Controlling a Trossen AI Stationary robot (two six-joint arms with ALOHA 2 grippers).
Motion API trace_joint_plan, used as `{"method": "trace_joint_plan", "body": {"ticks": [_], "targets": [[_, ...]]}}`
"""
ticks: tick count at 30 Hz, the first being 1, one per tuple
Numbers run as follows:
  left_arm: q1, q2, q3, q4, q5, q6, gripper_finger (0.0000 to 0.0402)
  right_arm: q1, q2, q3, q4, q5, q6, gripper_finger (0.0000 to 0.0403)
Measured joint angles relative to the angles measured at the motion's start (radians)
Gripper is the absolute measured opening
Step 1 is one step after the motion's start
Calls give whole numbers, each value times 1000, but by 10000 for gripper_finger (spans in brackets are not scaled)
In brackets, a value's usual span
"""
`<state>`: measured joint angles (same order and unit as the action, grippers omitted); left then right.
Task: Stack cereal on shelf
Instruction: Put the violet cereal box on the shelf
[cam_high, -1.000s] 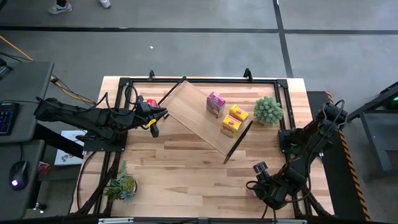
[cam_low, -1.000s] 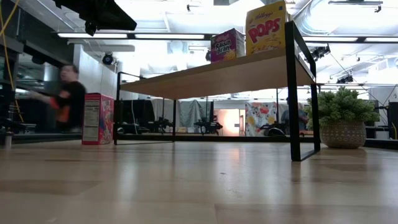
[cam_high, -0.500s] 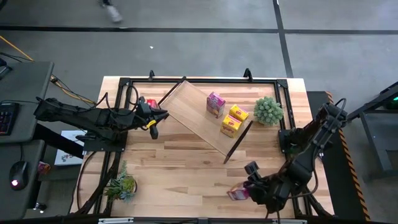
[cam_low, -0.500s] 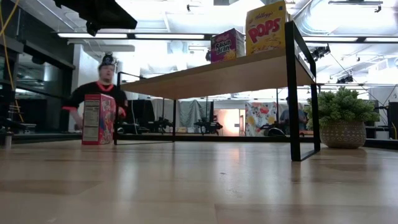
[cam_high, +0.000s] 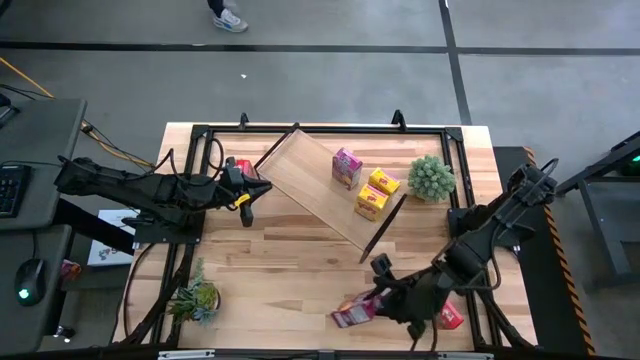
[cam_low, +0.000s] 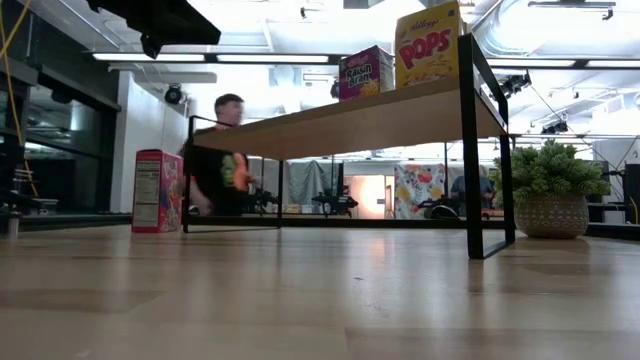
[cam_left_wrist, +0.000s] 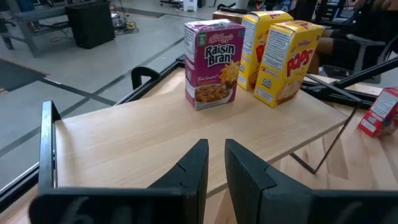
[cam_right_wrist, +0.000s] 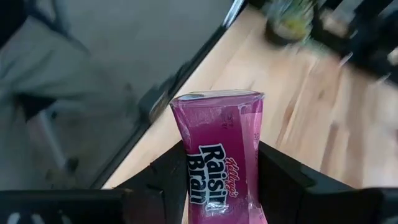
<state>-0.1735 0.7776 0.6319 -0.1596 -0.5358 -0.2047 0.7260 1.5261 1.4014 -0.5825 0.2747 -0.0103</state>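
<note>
The shelf stands slantwise on the table's far half on its dark end frames. On it stand a magenta box and two yellow boxes; they also show in the left wrist view. A red box stands by the shelf's left end. Another red box lies near the front right. My right gripper is near the table's front edge, shut on a second magenta cereal box. My left gripper is shut and empty, just left of the shelf. My right gripper pinches the magenta box by its two broad faces between its two fingers, with a narrow printed side toward the wrist camera. The fingers come from the table's right. The box's free end sticks out past them toward the table's left.
A potted plant stands right of the shelf, and another stands at the front left corner. A dark frame runs round the table's edges. Bare tabletop lies between the shelf and the front edge. A person passes behind the table.
My right gripper has swung from the front right corner toward the table's left along the near edge, carrying the magenta box into view. The red box at the front right now shows behind it. A person has walked across the room behind the table.
</note>
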Motion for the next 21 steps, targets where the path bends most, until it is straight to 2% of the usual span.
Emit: {"method": "trace_joint_plan", "body": {"ticks": [8, 15, 21], "targets": [[0, 0, 0, -39, 66, 74, 47, -135, 0, 0, 283, 6, -122, 154], [0, 0, 0, -70, 92, 79, 47, -258, 0, 0, 342, 10, -132, 154], [0, 0, 0, -69, 94, 77, 47, -305, 5, 0, 451, 9, -210, 154]]}}
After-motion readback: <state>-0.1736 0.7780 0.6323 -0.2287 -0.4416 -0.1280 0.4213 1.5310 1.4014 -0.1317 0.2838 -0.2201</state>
